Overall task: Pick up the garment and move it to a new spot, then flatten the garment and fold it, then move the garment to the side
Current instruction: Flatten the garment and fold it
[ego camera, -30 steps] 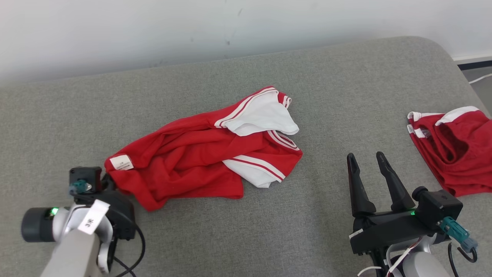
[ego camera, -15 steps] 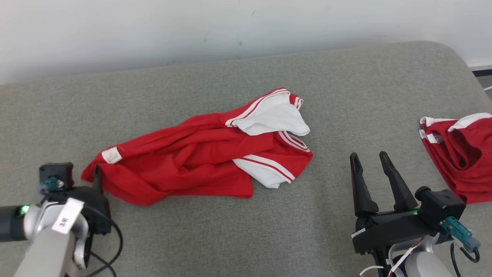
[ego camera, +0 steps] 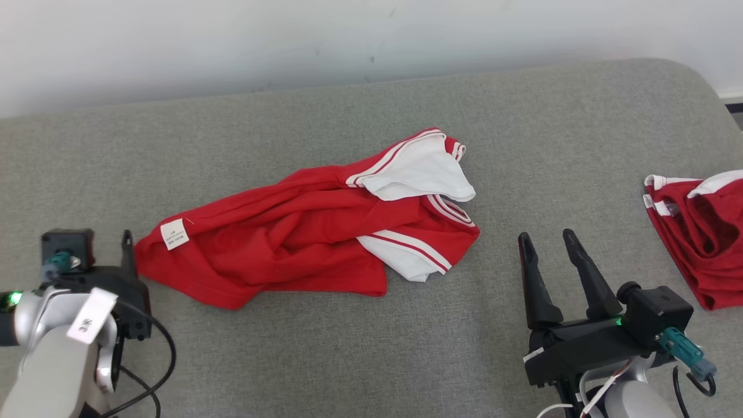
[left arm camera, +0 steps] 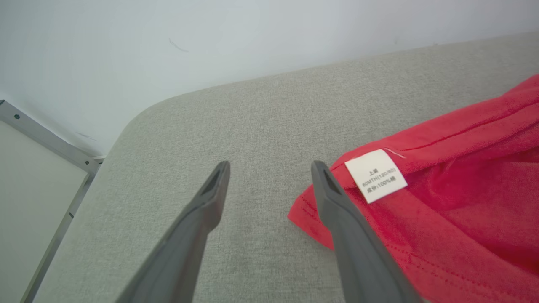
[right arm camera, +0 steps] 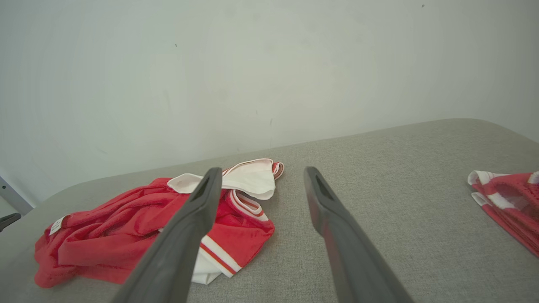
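Garment (ego camera: pixel 278 249), red, white-trimmed, crumpled

Centred on the rounded grey fabric-covered surface (ego camera: pixel 348 360): a crumpled red cotton garment (ego camera: pixel 278 249) with white striped trim, small white sewn-in label (ego camera: pixel 175 234) at its left end. Just beside that end, to the left: the dark two-fingered left gripper (left arm camera: pixel 269 168). Well apart to the right and nearer the front: the dark two-fingered right gripper (ego camera: pixel 547 238); farther right and back, at the surface's right edge, a second crumpled red-and-white garment (ego camera: pixel 702 238).

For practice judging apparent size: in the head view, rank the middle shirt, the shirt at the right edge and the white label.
1. middle shirt
2. right-edge shirt (cut off by the frame)
3. white label
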Available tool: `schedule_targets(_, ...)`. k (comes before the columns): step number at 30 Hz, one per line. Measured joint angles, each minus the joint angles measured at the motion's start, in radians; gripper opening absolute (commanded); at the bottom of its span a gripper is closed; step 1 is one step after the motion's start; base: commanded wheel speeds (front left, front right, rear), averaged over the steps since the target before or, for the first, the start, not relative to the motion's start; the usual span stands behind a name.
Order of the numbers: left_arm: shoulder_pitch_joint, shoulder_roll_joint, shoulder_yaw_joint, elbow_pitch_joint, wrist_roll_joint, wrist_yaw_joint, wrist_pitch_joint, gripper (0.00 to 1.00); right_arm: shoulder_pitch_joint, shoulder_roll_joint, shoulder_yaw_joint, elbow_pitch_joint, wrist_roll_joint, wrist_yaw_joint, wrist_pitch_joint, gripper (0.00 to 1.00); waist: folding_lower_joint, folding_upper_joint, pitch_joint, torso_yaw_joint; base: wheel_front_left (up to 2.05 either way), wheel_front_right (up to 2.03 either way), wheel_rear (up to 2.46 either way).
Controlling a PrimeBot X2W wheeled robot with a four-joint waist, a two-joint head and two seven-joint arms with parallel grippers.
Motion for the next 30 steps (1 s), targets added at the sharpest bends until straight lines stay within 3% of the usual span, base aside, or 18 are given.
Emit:
schedule_targets(24, -0.053, 0.037, -0.022, 0.095, 0.015, -0.046, 0.095, 1.0, -0.028, -0.017, 0.008, -0.021, -0.019, 0.002, 0.017, 1.0, 0.0001, 0.0, 0.077, -0.038, 0.0, 0.0, 0.0)
schedule_targets(26, -0.055, 0.036, -0.023, 0.101, 0.008, -0.057, 0.104, 0.95, -0.031, -0.018, 0.009, -0.022, -0.019, 0.002, 0.017, 1.0, 0.0001, 0.0, 0.081, -0.038, 0.0, 0.0, 0.0)
schedule_targets(30, -0.065, 0.027, -0.026, 0.107, -0.002, -0.088, 0.113, 0.93, -0.039, -0.02, 0.01, -0.026, -0.026, 0.003, 0.024, 1.0, 0.0, 0.0, 0.087, -0.04, 0.0, 0.0, 0.0)
